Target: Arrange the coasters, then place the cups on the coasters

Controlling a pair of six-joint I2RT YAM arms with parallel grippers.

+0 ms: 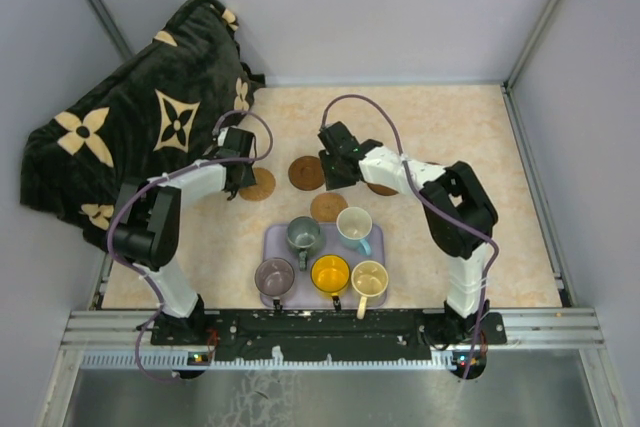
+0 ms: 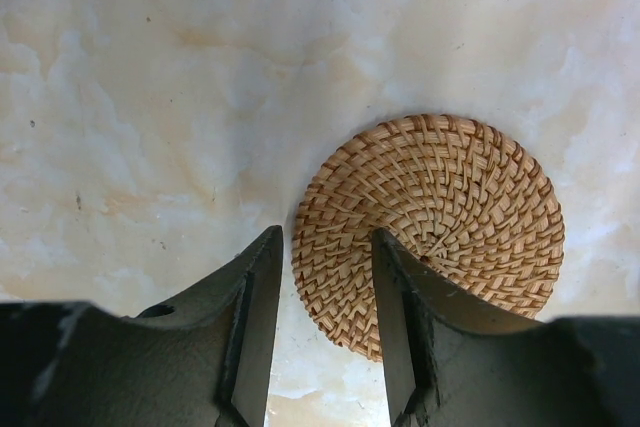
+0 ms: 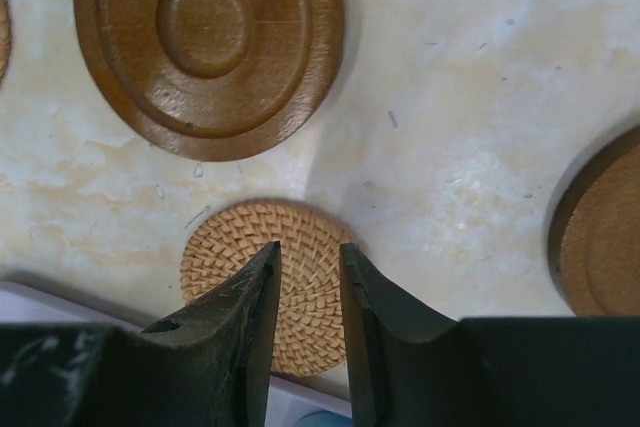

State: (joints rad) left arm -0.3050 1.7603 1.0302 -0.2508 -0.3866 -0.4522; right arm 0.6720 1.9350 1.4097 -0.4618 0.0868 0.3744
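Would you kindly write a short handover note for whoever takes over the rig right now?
Left end effector: jaws partly apart over the edge of a woven coaster, nothing evidently held.
Right end effector: jaws narrowly apart above a second woven coaster, which lies flat.
Four coasters show on the table; all five cups sit on the lavender tray.
Done: no cup placed yet.
Left: finish arranging coasters, then move the cups.

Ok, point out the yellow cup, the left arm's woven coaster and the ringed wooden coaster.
Yellow cup point(image 1: 330, 274): top view, its inside.
Woven coaster point(image 2: 440, 212): left wrist view, its centre.
Wooden coaster point(image 3: 208, 45): right wrist view, its inner circle.
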